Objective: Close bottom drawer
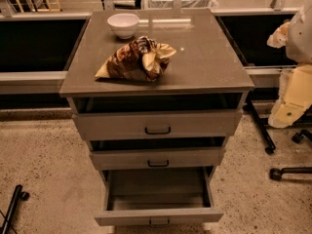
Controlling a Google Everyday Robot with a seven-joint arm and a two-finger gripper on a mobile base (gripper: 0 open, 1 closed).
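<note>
Grey cabinet [112,125] faces me. Bottom drawer [158,216] stands pulled well out beyond the desk's [204,62] front edge. My gripper [290,108] hangs beyond the right edge, apart from the cabinet; it is fully open. Open floor [44,155] flanks the drawer.

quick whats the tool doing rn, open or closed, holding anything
tool: at the right edge, apart from the cabinet; fully open, holding nothing. Not touching the bottom drawer, which stands pulled out.
</note>
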